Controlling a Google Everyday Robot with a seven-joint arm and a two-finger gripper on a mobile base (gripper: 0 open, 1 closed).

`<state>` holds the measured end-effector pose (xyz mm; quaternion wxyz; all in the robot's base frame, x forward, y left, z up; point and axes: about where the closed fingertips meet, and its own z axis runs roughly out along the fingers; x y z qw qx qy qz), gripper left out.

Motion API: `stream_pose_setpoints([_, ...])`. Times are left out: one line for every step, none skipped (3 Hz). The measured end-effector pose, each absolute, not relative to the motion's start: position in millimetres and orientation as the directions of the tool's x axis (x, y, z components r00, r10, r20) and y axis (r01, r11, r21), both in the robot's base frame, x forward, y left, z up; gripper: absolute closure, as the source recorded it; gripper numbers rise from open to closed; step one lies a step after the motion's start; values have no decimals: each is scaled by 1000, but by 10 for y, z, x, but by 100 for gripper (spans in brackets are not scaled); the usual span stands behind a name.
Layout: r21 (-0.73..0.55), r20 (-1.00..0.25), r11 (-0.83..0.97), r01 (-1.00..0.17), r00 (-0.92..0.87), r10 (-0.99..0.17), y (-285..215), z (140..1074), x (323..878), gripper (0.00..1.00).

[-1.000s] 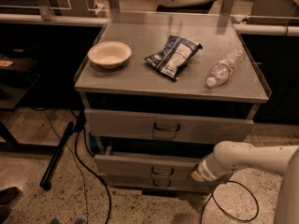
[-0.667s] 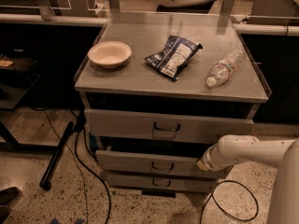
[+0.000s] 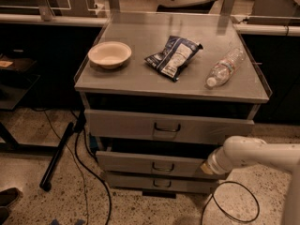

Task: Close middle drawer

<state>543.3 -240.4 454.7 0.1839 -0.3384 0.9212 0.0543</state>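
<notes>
The middle drawer (image 3: 140, 163) is the grey front with a small dark loop handle (image 3: 163, 167), between the top drawer (image 3: 126, 123) and the bottom drawer (image 3: 140, 181). It stands only slightly proud of the cabinet, with a dark gap above it. My white arm (image 3: 253, 153) reaches in from the right. My gripper (image 3: 205, 168) is at the arm's tip, against the right end of the middle drawer's front.
On the cabinet top (image 3: 140, 81) lie a cream bowl (image 3: 109, 54), a dark snack bag (image 3: 173, 56) and a clear water bottle (image 3: 225, 67). Black cables (image 3: 89, 172) and a black pole (image 3: 58, 156) lie on the floor at left. A cable loop (image 3: 234, 205) lies under my arm.
My arm has moved in toward the cabinet, and the middle drawer has slid back with it. It now sticks out less than a second ago.
</notes>
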Motion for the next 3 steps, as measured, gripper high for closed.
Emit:
stream_pose_setpoints([62, -346, 803, -593, -768, -540, -2640, 4779, 5010, 100])
stream_pose_setpoints([64, -343, 802, -593, -768, -541, -2638, 4771, 5003, 100])
stream_pose_setpoints([47, -356, 816, -577, -773, -526, -2626, 4671, 5222, 100])
